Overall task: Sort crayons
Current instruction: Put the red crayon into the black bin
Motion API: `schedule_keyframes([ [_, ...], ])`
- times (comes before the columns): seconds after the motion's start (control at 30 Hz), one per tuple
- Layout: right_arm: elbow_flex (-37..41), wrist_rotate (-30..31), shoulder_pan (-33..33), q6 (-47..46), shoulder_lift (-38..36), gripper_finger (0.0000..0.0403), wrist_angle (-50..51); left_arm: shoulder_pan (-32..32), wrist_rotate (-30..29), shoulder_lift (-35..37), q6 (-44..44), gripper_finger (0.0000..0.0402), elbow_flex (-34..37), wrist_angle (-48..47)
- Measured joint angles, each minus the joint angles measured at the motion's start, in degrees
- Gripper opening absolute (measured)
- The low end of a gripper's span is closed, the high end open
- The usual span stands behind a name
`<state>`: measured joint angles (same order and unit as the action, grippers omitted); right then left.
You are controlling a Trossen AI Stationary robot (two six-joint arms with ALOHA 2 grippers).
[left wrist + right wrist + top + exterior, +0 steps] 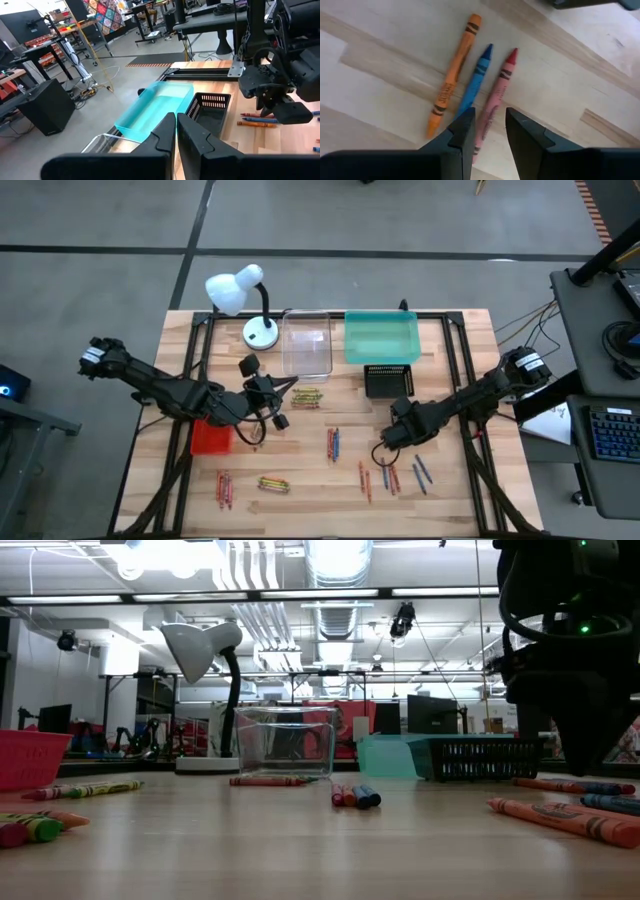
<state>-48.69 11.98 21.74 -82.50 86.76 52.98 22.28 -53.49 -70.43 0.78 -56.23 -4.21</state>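
Note:
Crayons lie in small groups on the wooden table: yellow ones [273, 482], red ones [224, 488], red and blue ones [332, 443], and more near the clear tray [307, 396]. My right gripper [489, 127] points down, open, over an orange crayon [452, 75], a blue crayon [476, 82] and a red crayon [496, 95]. Its fingertips stand on either side of the red crayon's near end. In the high view it is right of the table's middle [383, 448]. My left gripper [176, 132] is shut on nothing, raised above the table beside the red tray [211, 438].
At the table's far edge stand a white desk lamp [245, 300], a clear tray [307, 345], a teal tray [381, 337] and a black tray [389, 380]. More blue crayons [420, 473] and orange ones [365, 478] lie near the front right.

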Motion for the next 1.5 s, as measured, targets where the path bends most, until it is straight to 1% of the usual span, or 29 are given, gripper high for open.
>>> schedule_keyframes([
  [0.43,0.36,1.63,-0.02,-0.04,0.42,0.0102,0.01,-0.01,0.01,0.02,-0.42,0.0,0.0,1.01],
  [0.9,3.99,1.83,-0.02,-0.55,0.52,0.0083,-3.18,-0.02,0.0,0.04,-1.75,0.0,0.0,1.66],
  [1.13,4.37,2.55,-0.05,-0.45,0.5,0.008,-3.57,-0.01,0.0,0.07,-3.3,0.0,0.0,1.65],
  [1.3,4.39,2.52,-0.26,-0.18,0.5,0.0063,-3.9,0.0,0.0,0.07,-3.28,0.0,0.0,1.66],
  [1.5,4.39,2.64,-0.37,-0.02,0.5,0.0023,-4.02,0.15,0.02,0.07,-3.24,0.0,0.0,1.66],
])
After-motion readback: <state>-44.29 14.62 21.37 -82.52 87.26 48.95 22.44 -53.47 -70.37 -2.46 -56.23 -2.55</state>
